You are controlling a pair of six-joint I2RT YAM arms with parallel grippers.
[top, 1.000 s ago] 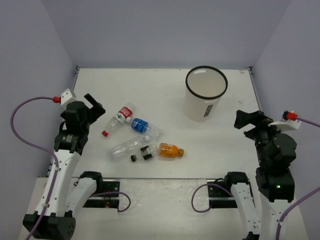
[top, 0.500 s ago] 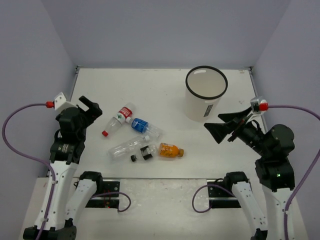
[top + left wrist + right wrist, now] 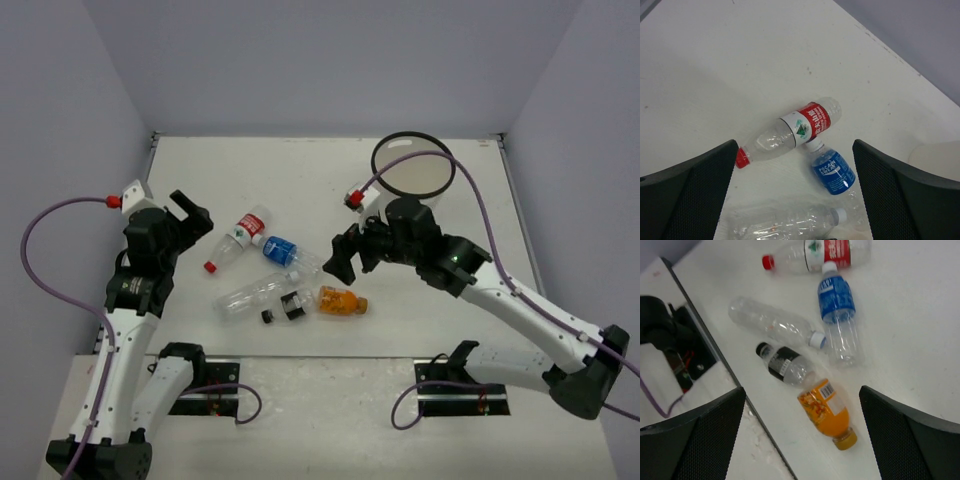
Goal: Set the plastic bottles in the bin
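— Near the front of the tabletop (image 3: 300, 180), five lying loose in a cluster: red-labelled bottle (image 3: 236, 236), blue-labelled bottle (image 3: 283, 250), clear bottle (image 3: 248, 296), black-labelled bottle (image 3: 291, 306), orange bottle (image 3: 338, 300). Nothing in the bin (image 3: 446, 166) yet, by the look of it.

— So no first pick yet?

— Seems not. Reaching stage only. Right hand (image 3: 342, 257) stretched leftward across the middle, hovering over the cluster's right end, fingers spread wide, gripping nothing.

— And the left hand (image 3: 186, 212)?

— Raised beside the red-labelled bottle, tilted down toward it, likewise spread wide and empty.

— Next move?

— Probably lowering the right hand over the orange bottle, straddling its body crosswise, then closing. Calls for care with the black-labelled bottle just beside it. Then a carry to the bin at the back, right of centre.
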